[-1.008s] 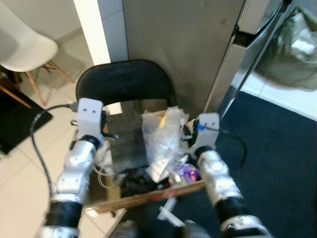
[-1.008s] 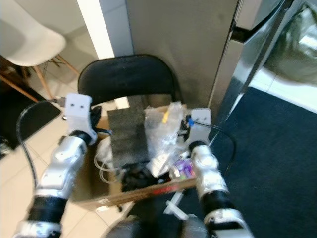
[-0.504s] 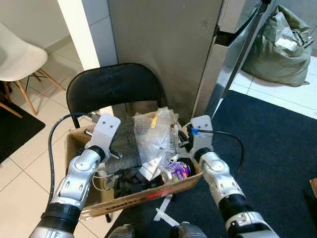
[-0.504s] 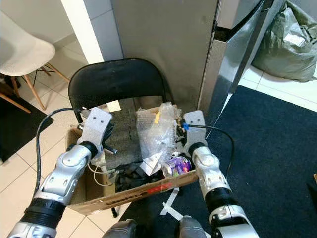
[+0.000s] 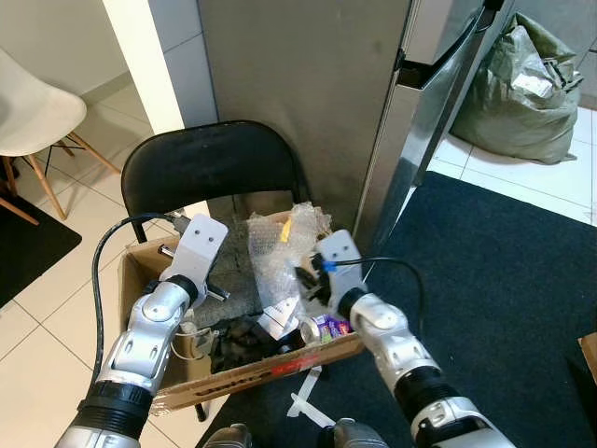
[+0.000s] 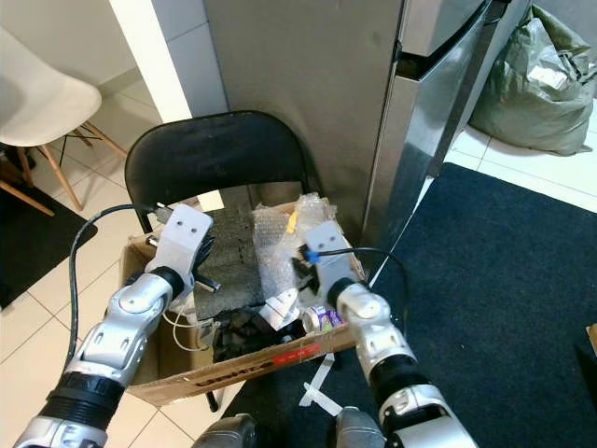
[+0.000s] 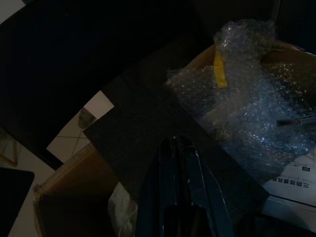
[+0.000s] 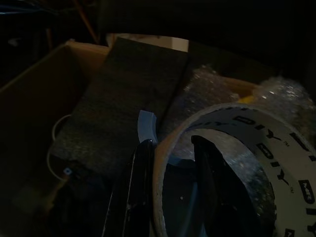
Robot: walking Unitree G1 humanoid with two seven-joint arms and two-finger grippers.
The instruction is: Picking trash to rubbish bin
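Right hand (image 8: 170,158) shifted left over cardboard box (image 6: 233,359), clamped on tape roll (image 8: 237,163), left hand (image 7: 180,153) together.

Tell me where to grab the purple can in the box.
Grip the can across its round body, coming down from above. It lies on its side against the near wall of the box, so a low approach from the front is blocked by cardboard.

Both silver arms reached forward over the cardboard box (image 5: 149,271). The left gripper (image 7: 178,148) had its fingers pressed together. The right gripper (image 8: 170,158) pinched a white tape roll (image 8: 237,148).
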